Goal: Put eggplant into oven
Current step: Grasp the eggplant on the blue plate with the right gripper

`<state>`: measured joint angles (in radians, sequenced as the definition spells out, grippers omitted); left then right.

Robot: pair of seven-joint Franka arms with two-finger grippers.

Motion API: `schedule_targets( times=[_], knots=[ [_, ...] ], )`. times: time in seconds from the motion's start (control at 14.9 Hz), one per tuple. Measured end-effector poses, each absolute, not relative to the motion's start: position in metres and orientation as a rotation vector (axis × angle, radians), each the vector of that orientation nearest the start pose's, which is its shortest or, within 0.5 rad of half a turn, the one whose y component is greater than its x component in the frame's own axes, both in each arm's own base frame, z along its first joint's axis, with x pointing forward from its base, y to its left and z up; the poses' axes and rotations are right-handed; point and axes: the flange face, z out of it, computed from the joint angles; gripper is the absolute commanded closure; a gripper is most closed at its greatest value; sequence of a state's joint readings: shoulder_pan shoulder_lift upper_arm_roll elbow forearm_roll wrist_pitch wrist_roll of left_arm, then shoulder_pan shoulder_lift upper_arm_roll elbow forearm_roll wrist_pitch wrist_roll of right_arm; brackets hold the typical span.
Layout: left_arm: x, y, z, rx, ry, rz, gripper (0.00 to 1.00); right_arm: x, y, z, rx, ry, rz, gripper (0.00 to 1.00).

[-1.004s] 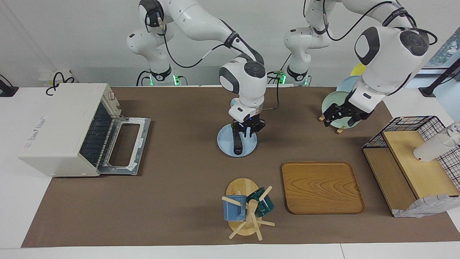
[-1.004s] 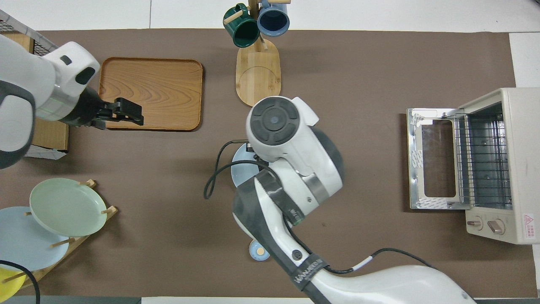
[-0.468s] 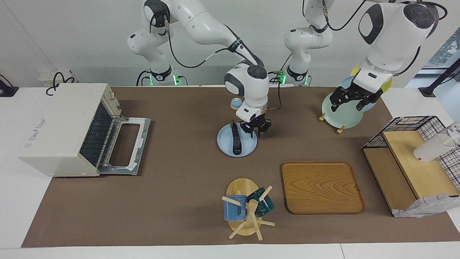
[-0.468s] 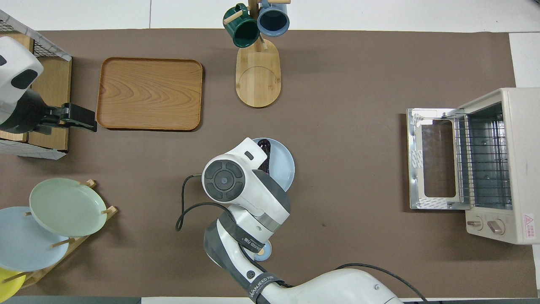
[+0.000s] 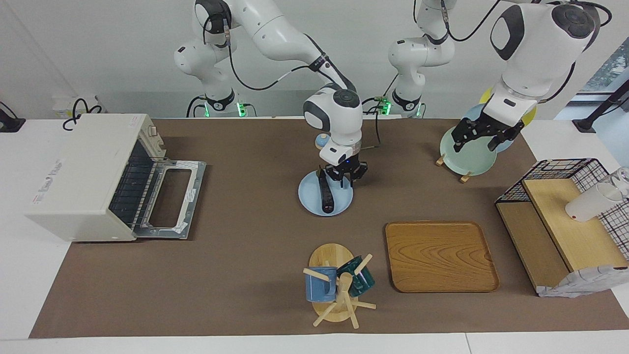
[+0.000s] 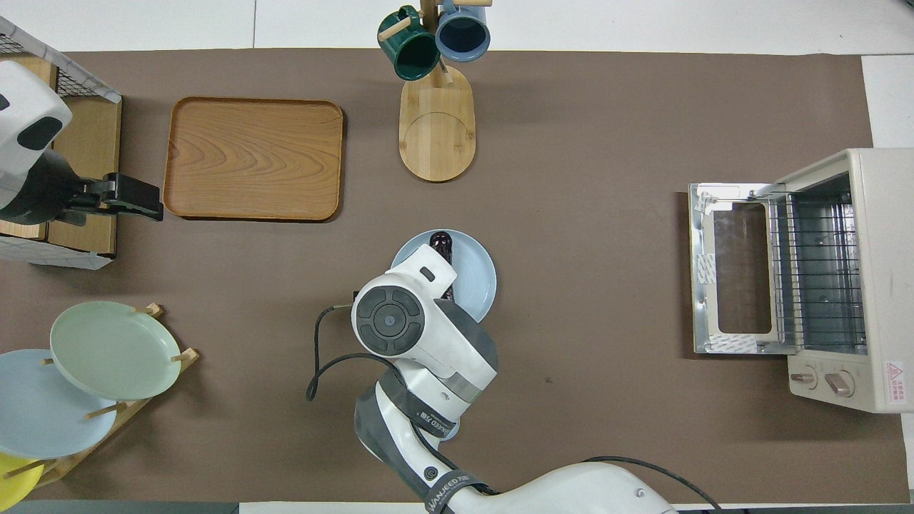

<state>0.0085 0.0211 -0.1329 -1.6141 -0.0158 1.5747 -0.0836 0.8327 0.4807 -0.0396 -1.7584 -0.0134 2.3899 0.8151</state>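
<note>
The eggplant (image 5: 326, 197), long and dark, lies on a light blue plate (image 5: 341, 202) in the middle of the mat. My right gripper (image 5: 345, 183) points down low over that plate, beside the eggplant's stem end, open a little with nothing between its fingers. From overhead the right hand covers most of the eggplant (image 6: 442, 245). The oven (image 5: 83, 177) stands at the right arm's end of the table, its door (image 5: 169, 196) dropped open and its wire rack (image 6: 814, 271) showing. My left gripper (image 5: 484, 140) waits open, raised by the plate rack.
A mug tree (image 5: 336, 285) with a blue and a green mug and a wooden tray (image 5: 440, 255) lie farther from the robots than the plate. A plate rack (image 5: 464, 152) and a wire-framed wooden shelf (image 5: 565, 216) with a white cup stand at the left arm's end.
The right gripper came down by the eggplant's stem end and now hangs beside it. The plate with the eggplant slid slightly toward the left arm's end. The left arm lifted, then held still.
</note>
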Motion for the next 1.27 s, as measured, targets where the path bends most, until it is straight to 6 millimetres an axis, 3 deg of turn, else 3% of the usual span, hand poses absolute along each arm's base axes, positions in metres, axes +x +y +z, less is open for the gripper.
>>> schedule_targets(
  times=[0.33, 0.87, 1.0, 1.07, 1.27],
  knots=[
    [0.547, -0.067, 0.618, -3.137, 0.113, 0.163, 0.0, 0.473, 0.484, 0.312, -3.028, 0.01, -0.214, 0.67],
    [0.552, -0.063, 0.599, -3.14, 0.111, 0.143, 0.0, 0.466, 0.48, 0.296, -3.006, -0.012, -0.239, 0.71],
    [0.552, -0.063, 0.601, -3.141, 0.112, 0.131, 0.0, 0.463, 0.478, 0.291, -2.999, -0.02, -0.248, 0.84],
    [0.552, -0.062, 0.602, -3.141, 0.111, 0.127, 0.0, 0.463, 0.478, 0.291, -2.999, -0.029, -0.249, 0.99],
    [0.551, -0.062, 0.604, -3.141, 0.109, 0.124, 0.0, 0.463, 0.477, 0.298, -3.0, -0.115, -0.268, 1.0]
  ],
)
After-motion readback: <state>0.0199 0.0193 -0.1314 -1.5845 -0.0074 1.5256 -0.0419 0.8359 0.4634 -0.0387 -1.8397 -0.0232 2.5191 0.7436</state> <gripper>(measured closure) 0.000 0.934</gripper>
